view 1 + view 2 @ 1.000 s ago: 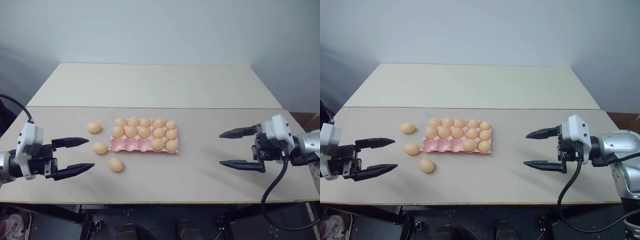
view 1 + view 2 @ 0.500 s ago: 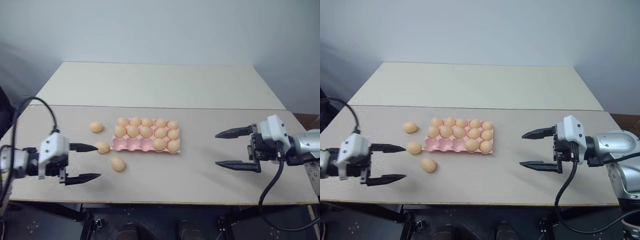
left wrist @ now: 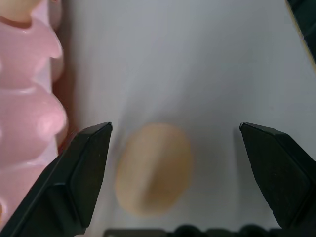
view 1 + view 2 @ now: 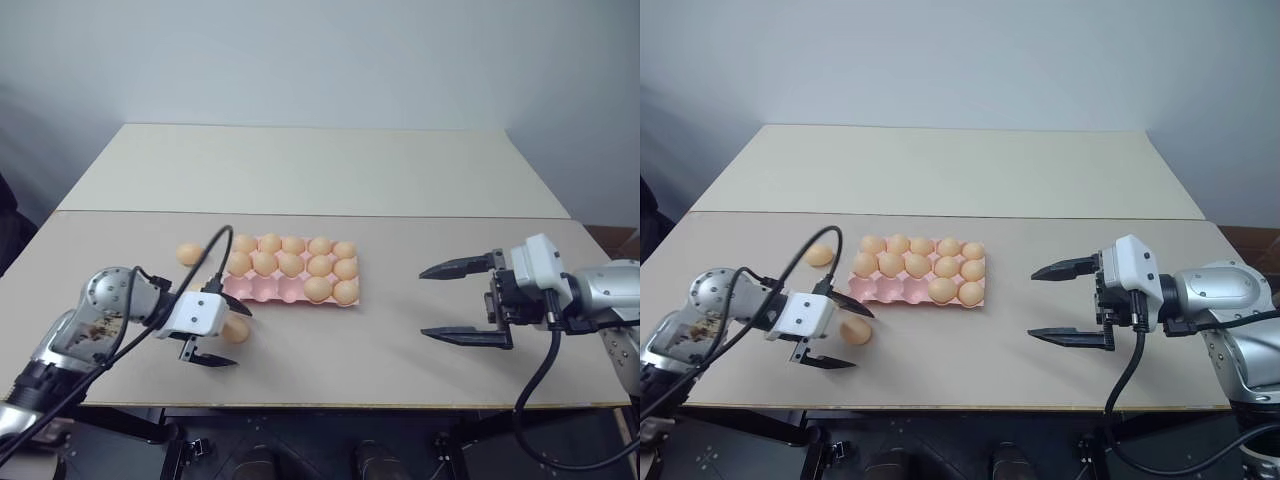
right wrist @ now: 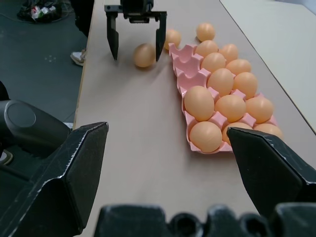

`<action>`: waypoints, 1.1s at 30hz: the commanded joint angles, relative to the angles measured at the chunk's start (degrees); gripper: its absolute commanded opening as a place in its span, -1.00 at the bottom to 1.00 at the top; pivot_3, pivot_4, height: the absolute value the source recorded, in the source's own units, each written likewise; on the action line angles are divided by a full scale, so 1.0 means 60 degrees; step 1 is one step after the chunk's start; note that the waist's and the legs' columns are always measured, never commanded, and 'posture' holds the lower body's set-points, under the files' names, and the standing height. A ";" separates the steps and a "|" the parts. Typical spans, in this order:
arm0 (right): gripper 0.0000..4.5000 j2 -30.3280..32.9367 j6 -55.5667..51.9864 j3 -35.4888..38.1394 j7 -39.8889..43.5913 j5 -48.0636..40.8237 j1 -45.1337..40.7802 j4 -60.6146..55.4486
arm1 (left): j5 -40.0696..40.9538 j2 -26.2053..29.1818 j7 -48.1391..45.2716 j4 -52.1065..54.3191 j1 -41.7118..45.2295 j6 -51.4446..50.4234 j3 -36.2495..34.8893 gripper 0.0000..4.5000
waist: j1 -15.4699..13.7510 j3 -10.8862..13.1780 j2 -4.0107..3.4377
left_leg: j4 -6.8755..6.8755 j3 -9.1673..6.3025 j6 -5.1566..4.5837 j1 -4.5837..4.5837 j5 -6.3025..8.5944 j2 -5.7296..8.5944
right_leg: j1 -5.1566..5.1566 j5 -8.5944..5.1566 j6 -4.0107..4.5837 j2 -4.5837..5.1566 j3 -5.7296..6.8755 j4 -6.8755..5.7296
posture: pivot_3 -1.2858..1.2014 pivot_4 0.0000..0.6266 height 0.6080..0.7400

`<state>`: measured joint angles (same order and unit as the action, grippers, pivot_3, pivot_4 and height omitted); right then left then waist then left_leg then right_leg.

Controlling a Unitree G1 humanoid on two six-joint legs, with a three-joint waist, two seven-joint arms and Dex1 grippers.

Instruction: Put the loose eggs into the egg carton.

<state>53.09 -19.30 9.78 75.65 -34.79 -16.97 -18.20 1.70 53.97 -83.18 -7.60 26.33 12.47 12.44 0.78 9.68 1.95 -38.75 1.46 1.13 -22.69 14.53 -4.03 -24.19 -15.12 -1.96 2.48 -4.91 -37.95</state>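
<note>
The pink egg carton (image 4: 262,289) lies mid-table with several tan eggs in its cups; three near-row cups on its left are bare. One loose egg (image 4: 237,331) rests on the table just in front of the carton's left end. My left gripper (image 4: 224,334) is tilted down over it, open, with a finger on each side and a gap to both, as the left wrist view shows around the egg (image 3: 153,168). A second loose egg (image 4: 189,254) lies left of the carton, and a third (image 5: 173,37) sits by its left edge. My right gripper (image 4: 423,304) hovers open and empty, right of the carton.
A second, paler table (image 4: 320,165) adjoins the far side. The near table edge (image 4: 320,404) runs just in front of both grippers. Bare tabletop lies between the carton and the right gripper.
My left arm has swung in and down towards the carton, its wrist rolling, so the open fingers now straddle the nearest loose egg. The right gripper has barely moved.
</note>
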 commanded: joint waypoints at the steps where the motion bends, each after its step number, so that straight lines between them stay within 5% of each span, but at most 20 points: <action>1: 1.00 0.0101 -0.0055 0.0292 -0.0111 -0.0232 0.0047 -0.0352 | -0.0290 -0.0143 0.0051 -0.0391 0.0326 0.0491 0.0195 0.59 | -0.0014 0.0000 0.0000 | -0.0001 0.0000 0.0000 -0.0001 0.0000 0.0000 | 0.0000 0.0000 0.0000 0.0001 0.0000 -0.0001 | 0.03 -0.52 1.00; 5: 1.00 0.0114 -0.0024 0.0314 -0.0162 -0.0271 0.0105 -0.0390 | -0.0289 -0.0225 0.0111 -0.0472 0.0389 0.0601 0.0156 -0.01 | -0.0023 0.0000 0.0000 | -0.0008 -0.0001 -0.0001 0.0001 0.0000 0.0000 | 0.0005 0.0000 -0.0001 0.0001 0.0000 -0.0006 | 0.03 -0.52 1.00; 8: 1.00 0.0085 0.0008 0.0301 -0.0194 -0.0266 0.0094 -0.0385 | -0.0138 -0.0250 0.0147 -0.0420 0.0377 0.0595 0.0025 -0.27 | -0.0019 0.0000 0.0000 | -0.0010 -0.0001 0.0000 0.0001 0.0000 0.0000 | 0.0005 0.0000 -0.0002 0.0002 0.0001 -0.0006 | 0.03 -0.52 1.00; 16: 1.00 -0.0056 0.0170 0.0134 -0.0262 -0.0122 -0.0071 -0.0233 | 0.2478 -0.1212 0.0332 0.0660 0.0727 -0.1540 -0.0956 -0.27 | -0.0033 0.0000 0.0000 | -0.0019 -0.0007 -0.0001 -0.0010 0.0000 -0.0001 | 0.0002 0.0000 -0.0005 0.0002 0.0005 -0.0007 | 0.03 -0.52 1.00; 22: 1.00 -0.0210 0.0282 0.0032 -0.0427 0.0041 -0.0162 -0.0259 | 0.0560 -0.2670 0.2882 -0.0281 0.1708 -0.1503 -0.0436 -0.27 | -0.0042 0.0000 0.0001 | -0.0030 -0.0016 -0.0002 -0.0006 0.0000 0.0005 | 0.0013 0.0003 -0.0010 0.0002 0.0005 -0.0006 | 0.03 -0.52 1.00; 28: 1.00 -0.0207 0.0292 0.0095 -0.0553 0.0107 -0.0082 -0.0382 | -0.0090 -0.3393 0.3700 -0.1002 0.2289 -0.1827 -0.0166 -0.27 | -0.0003 -0.0001 0.0001 | -0.0031 -0.0021 -0.0003 -0.0020 0.0000 0.0009 | 0.0000 0.0004 -0.0011 0.0001 0.0002 -0.0004 | 0.03 -0.52 1.00; 33: 1.00 -0.0183 0.0244 0.0197 -0.0685 0.0076 0.0032 -0.0516 | 0.0270 -0.3315 0.3130 -0.0897 0.2264 -0.1781 -0.0226 0.41 | -0.0012 -0.0001 0.0001 | -0.0033 -0.0021 -0.0002 -0.0018 -0.0001 0.0009 | 0.0003 0.0004 -0.0011 0.0002 0.0002 -0.0008 | 0.03 -0.52 1.00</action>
<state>51.58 -18.81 9.36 71.96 -33.91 -16.84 -19.63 1.88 33.50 -63.25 -14.42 38.77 1.40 12.00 0.71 9.68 1.96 -38.95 1.33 1.12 -22.79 14.53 -3.98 -24.16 -15.09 -2.02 2.49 -4.89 -38.00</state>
